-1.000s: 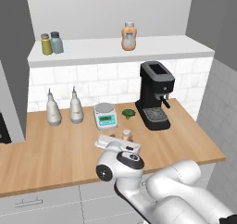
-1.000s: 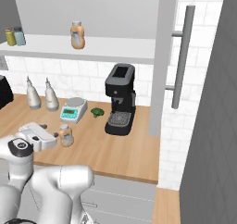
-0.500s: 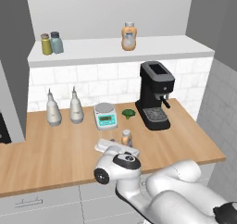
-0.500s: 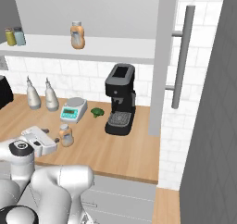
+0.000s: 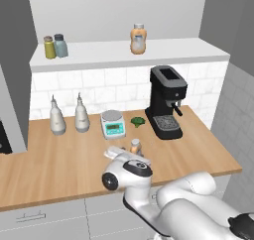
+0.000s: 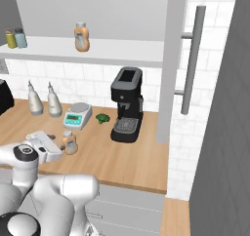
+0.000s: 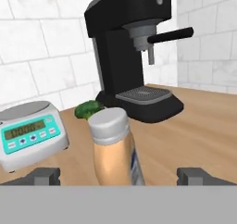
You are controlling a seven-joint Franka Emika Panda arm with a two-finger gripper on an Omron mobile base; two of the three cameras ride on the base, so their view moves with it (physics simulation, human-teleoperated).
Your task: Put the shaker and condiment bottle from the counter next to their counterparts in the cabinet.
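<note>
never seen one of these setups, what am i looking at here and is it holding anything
It is a white robot arm on a driving base in a rendered kitchen. Two pictures come from cameras on the base, behind the arm to its left and right; the third looks along the hand.

The gripper is open, a finger tip on either side of the condiment bottle, a slim orange bottle with a pale cap. Nothing is held yet.

On the wooden counter also stand a black coffee machine, a small scale, something small and green and two pale bottles. On the cabinet shelf above are a bigger orange bottle and two small shakers.
</note>
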